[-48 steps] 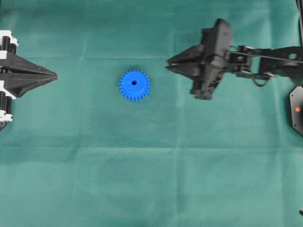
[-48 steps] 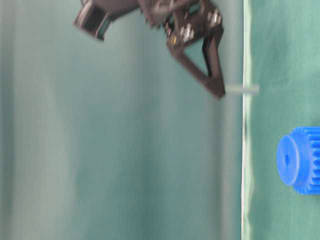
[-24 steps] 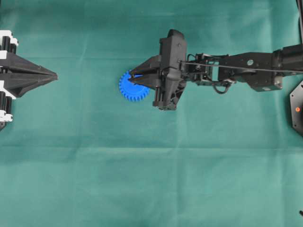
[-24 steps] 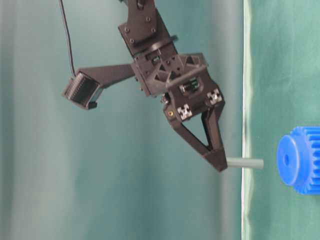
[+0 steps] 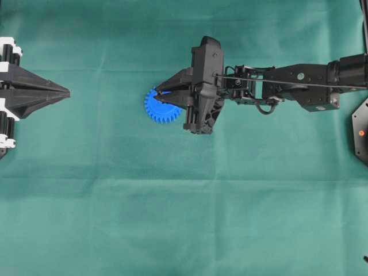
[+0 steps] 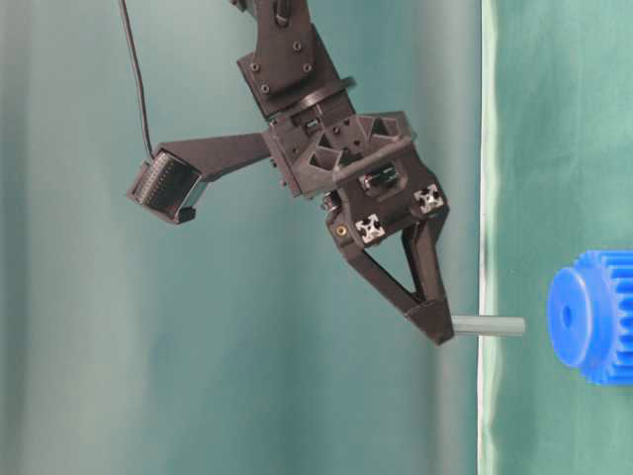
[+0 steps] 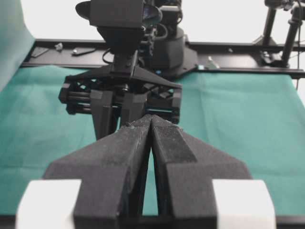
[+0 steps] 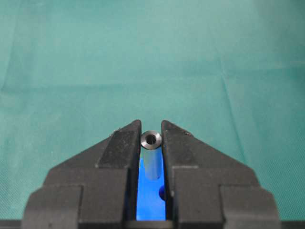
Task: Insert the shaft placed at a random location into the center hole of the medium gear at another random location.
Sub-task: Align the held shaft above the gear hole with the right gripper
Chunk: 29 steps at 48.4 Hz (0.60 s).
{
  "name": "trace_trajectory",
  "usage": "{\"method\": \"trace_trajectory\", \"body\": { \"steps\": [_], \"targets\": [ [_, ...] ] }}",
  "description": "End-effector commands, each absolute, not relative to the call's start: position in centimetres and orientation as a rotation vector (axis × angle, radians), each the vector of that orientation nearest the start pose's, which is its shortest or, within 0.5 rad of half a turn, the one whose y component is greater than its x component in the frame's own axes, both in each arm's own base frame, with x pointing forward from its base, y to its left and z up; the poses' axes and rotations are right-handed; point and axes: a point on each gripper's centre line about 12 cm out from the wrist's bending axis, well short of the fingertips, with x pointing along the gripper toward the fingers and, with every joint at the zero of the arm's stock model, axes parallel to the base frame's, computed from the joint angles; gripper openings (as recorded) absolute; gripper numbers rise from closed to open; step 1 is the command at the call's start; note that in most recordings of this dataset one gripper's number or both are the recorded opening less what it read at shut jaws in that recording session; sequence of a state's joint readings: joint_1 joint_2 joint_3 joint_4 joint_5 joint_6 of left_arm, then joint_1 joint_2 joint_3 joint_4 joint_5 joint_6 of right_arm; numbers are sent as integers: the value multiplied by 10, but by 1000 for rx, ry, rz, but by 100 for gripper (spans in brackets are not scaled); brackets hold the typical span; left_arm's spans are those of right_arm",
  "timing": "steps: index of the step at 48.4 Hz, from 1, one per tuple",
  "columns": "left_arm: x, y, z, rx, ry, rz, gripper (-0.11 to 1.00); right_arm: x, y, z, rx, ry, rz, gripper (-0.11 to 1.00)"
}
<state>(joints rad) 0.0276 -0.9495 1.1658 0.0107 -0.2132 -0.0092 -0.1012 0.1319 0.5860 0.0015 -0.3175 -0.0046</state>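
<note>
The blue medium gear (image 5: 156,109) lies flat on the green cloth, partly under my right gripper (image 5: 156,95). That gripper is shut on the shaft (image 6: 490,326), a short grey pin that sticks out from the fingertips toward the table. The pin's free end is a small gap short of the gear (image 6: 590,316) and close to level with the center hole (image 6: 567,316). In the right wrist view the shaft (image 8: 151,141) sits between the fingers, above the gear face (image 8: 148,202), with the hole (image 8: 162,193) half hidden. My left gripper (image 5: 68,91) is shut and empty at the far left.
Green cloth (image 5: 184,207) covers the table. In the left wrist view my closed left gripper (image 7: 150,119) points at the right arm's wrist (image 7: 121,90). A black base with an orange dot (image 5: 361,133) sits at the right edge.
My right arm has swung left with the shaft, from right of the gear to over it, and has since barely shifted. The left arm has not moved.
</note>
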Motion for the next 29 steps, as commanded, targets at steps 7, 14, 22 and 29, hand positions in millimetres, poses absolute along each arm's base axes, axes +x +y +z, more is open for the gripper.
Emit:
{"method": "trace_trajectory", "body": {
  "steps": [7,14,22,29],
  "targets": [
    [205,6,294,3,-18,26,0,435,-48,186,24,368,-109,13],
    [205,6,294,2,-18,27,0,434,-48,185,26,369,-110,13],
    [205,6,295,3,-20,26,0,434,-51,179,28,381,-118,13],
    [205,6,295,2,-20,26,0,434,-56,172,28,394,-127,13]
  ]
}}
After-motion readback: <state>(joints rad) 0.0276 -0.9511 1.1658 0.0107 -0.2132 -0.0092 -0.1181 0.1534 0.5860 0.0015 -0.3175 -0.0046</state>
